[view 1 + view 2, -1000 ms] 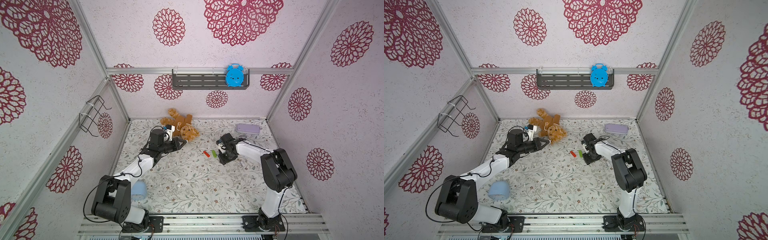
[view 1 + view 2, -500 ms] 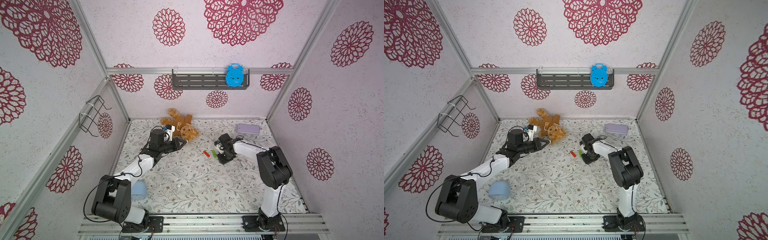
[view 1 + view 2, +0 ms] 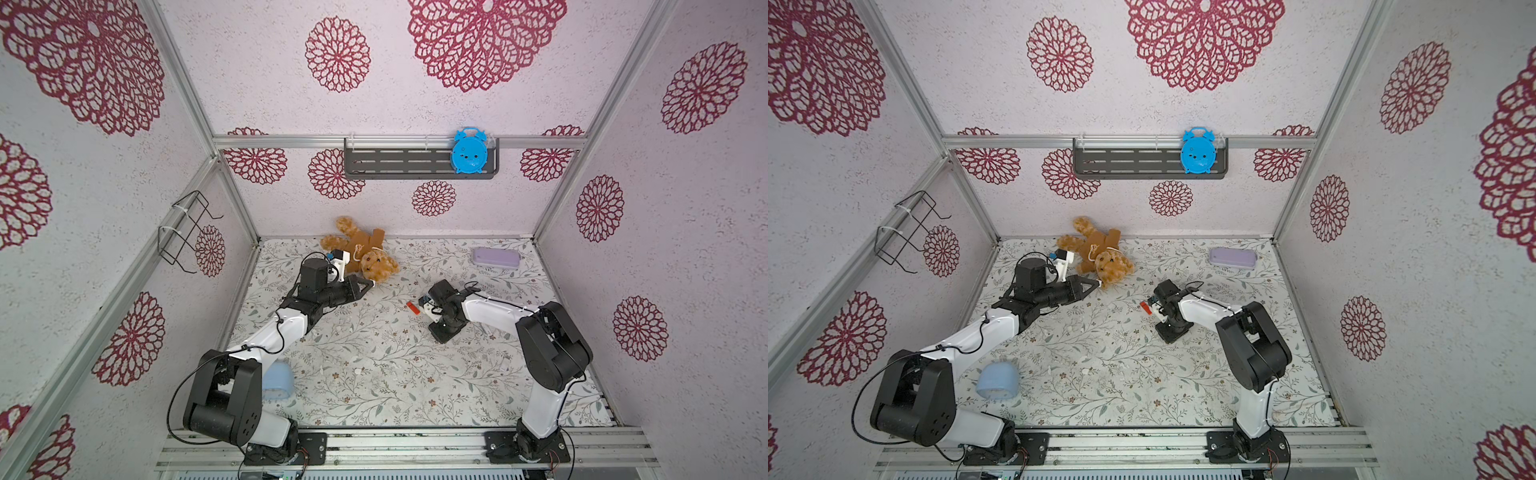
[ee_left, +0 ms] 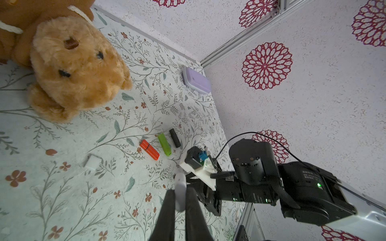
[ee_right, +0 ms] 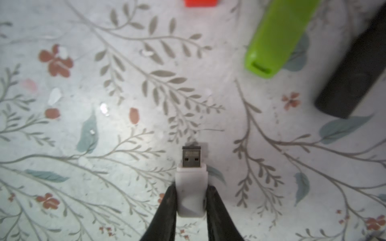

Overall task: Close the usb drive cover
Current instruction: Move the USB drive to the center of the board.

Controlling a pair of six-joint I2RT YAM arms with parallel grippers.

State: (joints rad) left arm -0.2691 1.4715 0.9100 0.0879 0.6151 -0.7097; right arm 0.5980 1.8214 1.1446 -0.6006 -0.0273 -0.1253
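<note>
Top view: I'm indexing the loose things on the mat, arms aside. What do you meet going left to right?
Blue cup → teddy → red stick → purple case.

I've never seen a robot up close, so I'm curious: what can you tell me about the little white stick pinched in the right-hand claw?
It is a white USB drive, smooth plastic by its look, short-bodied with rounded corners. Its metal plug is bare, uncovered, pointing away from the right gripper, whose black fingers clamp its two sides. It hangs low over the floral table; whether it touches cannot be told.
</note>
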